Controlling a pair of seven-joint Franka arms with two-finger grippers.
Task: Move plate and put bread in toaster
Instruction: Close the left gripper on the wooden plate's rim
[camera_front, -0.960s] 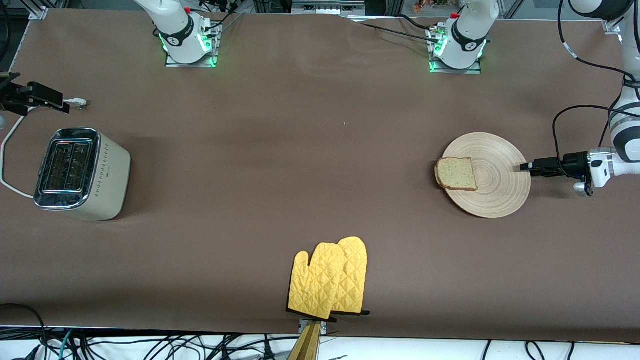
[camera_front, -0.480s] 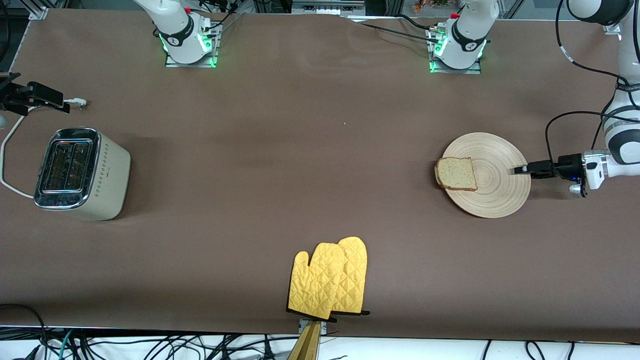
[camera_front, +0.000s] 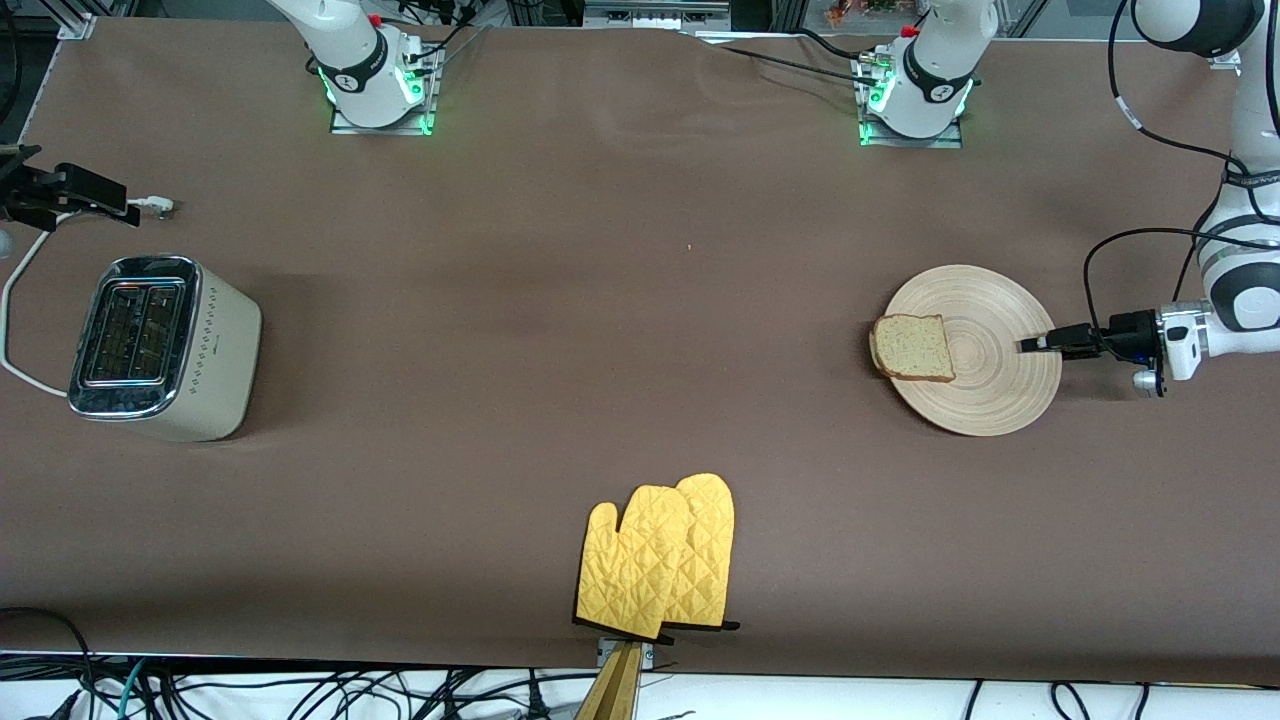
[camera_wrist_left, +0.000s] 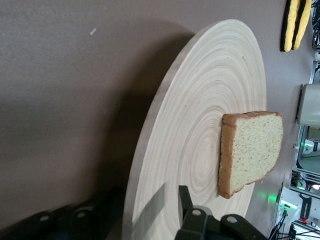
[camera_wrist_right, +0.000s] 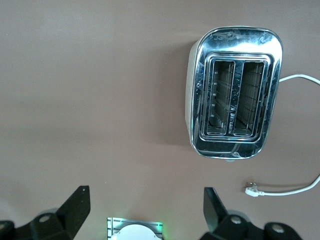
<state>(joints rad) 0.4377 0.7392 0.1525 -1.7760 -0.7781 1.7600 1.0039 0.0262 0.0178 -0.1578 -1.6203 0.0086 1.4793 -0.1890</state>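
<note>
Wooden plate (camera_front: 990, 390) rim sits between the half-closed left claw (camera_front: 1030, 343); right claw (camera_wrist_right: 145, 202) gapes empty.

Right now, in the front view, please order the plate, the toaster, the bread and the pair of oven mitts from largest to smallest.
1-3. toaster, plate and oven mitts: they look alike in size, so I do not rank them.
4. bread, clearly smallest.

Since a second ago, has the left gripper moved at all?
Yes. The left gripper has slid in over the rim of the wooden plate, toward the bread slice, which stayed put.
</note>
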